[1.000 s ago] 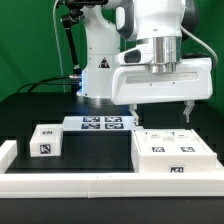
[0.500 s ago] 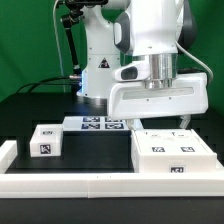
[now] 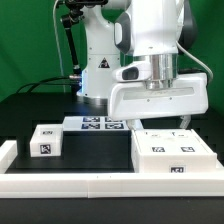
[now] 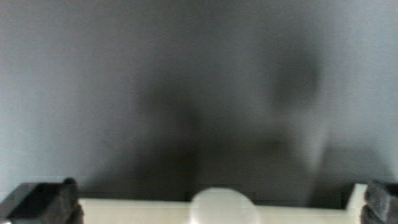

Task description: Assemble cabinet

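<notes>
The big white cabinet box (image 3: 172, 155) lies flat on the black table at the exterior view's right, with several marker tags on its top face. A small white tagged drawer block (image 3: 45, 140) stands at the left. My gripper (image 3: 157, 120) hangs just behind the far edge of the box, open wide and empty, one finger (image 3: 185, 120) showing behind the box's far right corner. In the wrist view my gripper (image 4: 210, 196) is open, with dark fingertips (image 4: 43, 200) at both sides. Between them lies a blurred white edge with a rounded bump (image 4: 222, 206).
The marker board (image 3: 100, 123) lies flat in front of the robot base, between the block and the box. A long low white border rail (image 3: 70, 183) runs along the table's front, with a raised end (image 3: 8, 152) at the left.
The gripper has come down toward the box and shifted a little to the exterior view's left. In the last half second it has held still. The parts have not moved.
</notes>
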Available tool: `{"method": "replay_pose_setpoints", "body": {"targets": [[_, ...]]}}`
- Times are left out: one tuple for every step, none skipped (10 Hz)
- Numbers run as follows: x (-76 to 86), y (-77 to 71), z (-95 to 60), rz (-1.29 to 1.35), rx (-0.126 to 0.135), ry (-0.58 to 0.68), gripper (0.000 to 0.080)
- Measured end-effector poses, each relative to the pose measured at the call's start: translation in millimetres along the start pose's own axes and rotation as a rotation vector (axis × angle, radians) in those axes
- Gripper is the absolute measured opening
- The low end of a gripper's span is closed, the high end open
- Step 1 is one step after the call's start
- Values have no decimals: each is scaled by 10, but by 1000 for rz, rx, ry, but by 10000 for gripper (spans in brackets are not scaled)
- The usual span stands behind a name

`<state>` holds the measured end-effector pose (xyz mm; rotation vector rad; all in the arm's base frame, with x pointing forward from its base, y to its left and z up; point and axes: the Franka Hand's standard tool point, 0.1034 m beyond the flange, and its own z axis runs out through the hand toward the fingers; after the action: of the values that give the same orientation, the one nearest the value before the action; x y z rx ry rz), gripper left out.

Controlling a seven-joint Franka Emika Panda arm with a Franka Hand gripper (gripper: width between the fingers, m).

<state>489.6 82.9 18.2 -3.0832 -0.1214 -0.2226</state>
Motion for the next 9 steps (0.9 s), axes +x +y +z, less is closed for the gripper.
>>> {"method": "replay_pose_setpoints", "body": {"targets": [[5, 58, 63, 8, -4, -5, 797], [38, 82, 98, 13, -5, -4, 797], [61, 78, 113, 16, -4, -3, 797], [66, 67, 123, 22, -3, -3, 797], [57, 28, 131, 18, 0, -4, 797], [51, -19, 135, 11, 2, -5, 797], [46, -56, 137, 3, 3, -4, 797], [51, -56, 137, -3, 4, 6, 797], [58, -46, 137, -16, 4, 15, 797]]}}
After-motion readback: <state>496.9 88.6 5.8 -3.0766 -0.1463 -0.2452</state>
